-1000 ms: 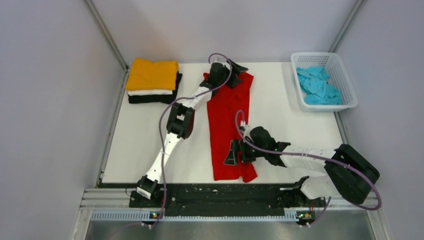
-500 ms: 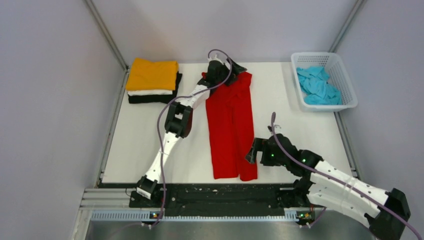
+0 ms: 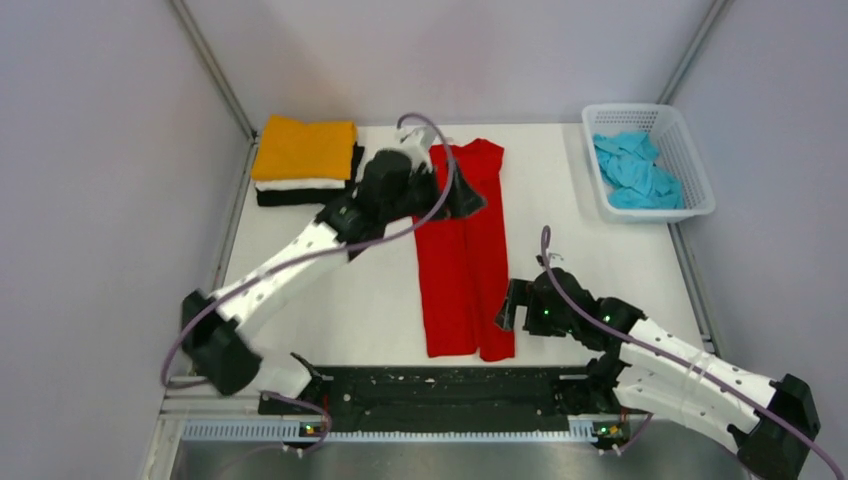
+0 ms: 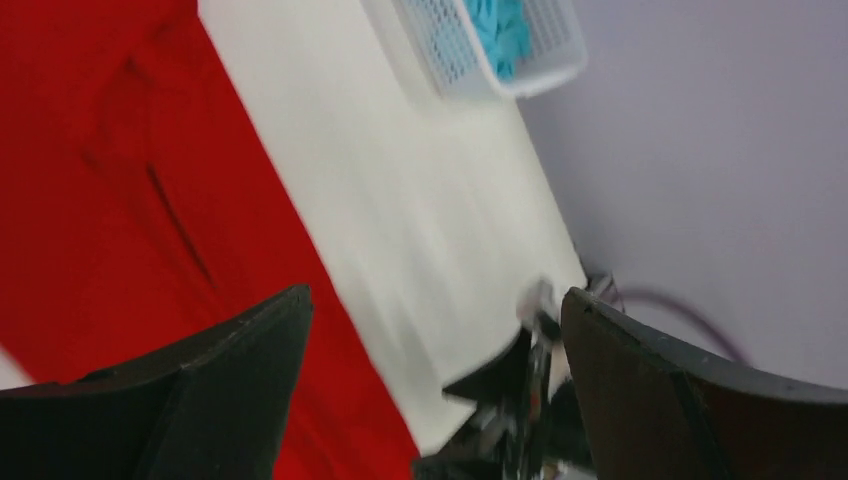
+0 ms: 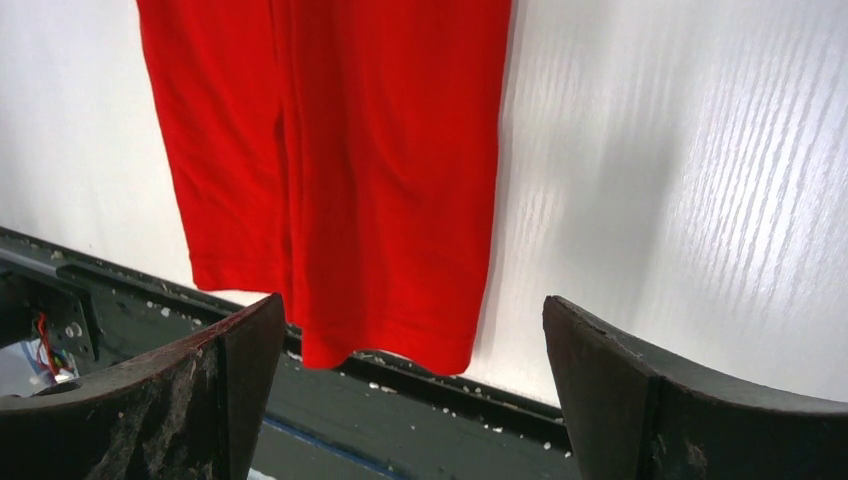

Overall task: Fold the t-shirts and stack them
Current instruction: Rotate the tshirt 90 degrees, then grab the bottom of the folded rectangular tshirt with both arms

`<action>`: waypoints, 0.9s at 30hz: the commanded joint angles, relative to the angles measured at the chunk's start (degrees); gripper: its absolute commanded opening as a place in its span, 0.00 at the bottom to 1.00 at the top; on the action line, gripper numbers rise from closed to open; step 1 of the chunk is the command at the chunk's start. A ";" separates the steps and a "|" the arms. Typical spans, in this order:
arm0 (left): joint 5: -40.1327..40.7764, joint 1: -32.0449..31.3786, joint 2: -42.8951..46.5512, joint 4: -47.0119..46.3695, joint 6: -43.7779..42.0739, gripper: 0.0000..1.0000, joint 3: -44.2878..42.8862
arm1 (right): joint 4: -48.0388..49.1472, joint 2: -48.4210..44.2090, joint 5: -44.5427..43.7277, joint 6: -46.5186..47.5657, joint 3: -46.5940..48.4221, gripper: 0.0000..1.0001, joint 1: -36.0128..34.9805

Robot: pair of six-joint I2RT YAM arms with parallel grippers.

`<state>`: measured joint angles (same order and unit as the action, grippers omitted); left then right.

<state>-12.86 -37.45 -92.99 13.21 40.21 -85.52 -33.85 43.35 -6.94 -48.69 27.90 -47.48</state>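
A bright red t-shirt [image 3: 465,260] lies folded into a long strip down the table's middle, its hem [image 5: 385,335] reaching the black front rail. My left gripper [image 3: 468,203] hovers open over the strip's upper left part, nothing between its fingers [image 4: 240,350]. My right gripper [image 3: 508,308] stands open just right of the hem, empty. At the back left sits a stack: an orange-yellow shirt [image 3: 305,148] on a white one [image 3: 300,184] on a black one [image 3: 300,198]. A light blue shirt [image 3: 635,170] lies crumpled in the basket.
The white lattice basket [image 3: 655,212] stands at the back right corner, also seen in the left wrist view as a basket [image 4: 440,50]. A black rail [image 3: 450,385] runs along the front edge. Grey walls close in the left, back and right sides.
My left arm drew back from the collar end and its elbow swung low to the left. My right gripper slid off the hem to the right, then held still.
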 commanded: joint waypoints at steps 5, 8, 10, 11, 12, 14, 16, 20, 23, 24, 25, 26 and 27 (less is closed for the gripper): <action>15.59 -6.68 32.07 8.10 9.53 0.99 43.11 | -0.83 0.13 6.60 -1.00 -2.68 0.95 -0.05; 14.63 -10.91 37.43 8.39 13.67 0.99 50.71 | -0.74 -0.28 9.08 -1.28 -3.80 0.92 -0.02; 12.34 -13.91 38.71 6.40 16.74 0.99 55.35 | -0.67 -0.74 9.54 -2.37 -4.86 0.90 0.02; 10.78 -15.28 38.60 5.78 18.31 0.97 56.99 | -0.26 -1.01 9.68 -2.95 -5.52 0.88 0.01; 10.02 -16.84 38.23 4.97 19.50 0.96 58.38 | 0.24 -1.12 10.07 -3.43 -6.09 0.86 0.02; 9.76 -20.03 36.66 2.59 22.04 0.93 60.30 | 1.67 -1.28 11.21 -3.91 -7.08 0.83 0.02; 9.44 -22.53 34.30 -1.41 23.46 0.88 61.41 | 2.44 -1.28 11.23 -4.25 -7.83 0.79 0.02; 9.31 -24.21 27.08 -3.62 24.26 0.70 59.36 | 3.68 -0.49 11.60 -4.40 -8.84 0.69 -0.01; 10.57 -24.98 22.10 -2.56 24.26 0.58 56.90 | 4.31 -0.21 11.96 -4.63 -9.78 0.63 -0.02; 10.73 -25.31 20.30 -2.76 24.32 0.57 56.42 | 4.72 -0.20 12.03 -4.74 -10.24 0.61 0.02; 10.87 -25.39 19.03 -2.79 24.49 0.55 56.02 | 5.08 -0.20 12.22 -4.97 -10.75 0.60 -0.03; 11.15 -25.47 17.85 -2.83 24.82 0.52 55.72 | 5.52 -0.19 12.48 -5.08 -11.23 0.59 -0.03; 11.45 -25.41 16.81 -2.77 25.07 0.48 55.38 | 5.82 -0.27 12.80 -5.18 -11.61 0.57 -0.01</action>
<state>-3.62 -62.30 -72.03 11.18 64.18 -28.53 -30.83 42.94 4.69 -52.84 17.85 -47.46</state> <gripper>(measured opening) 0.535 0.596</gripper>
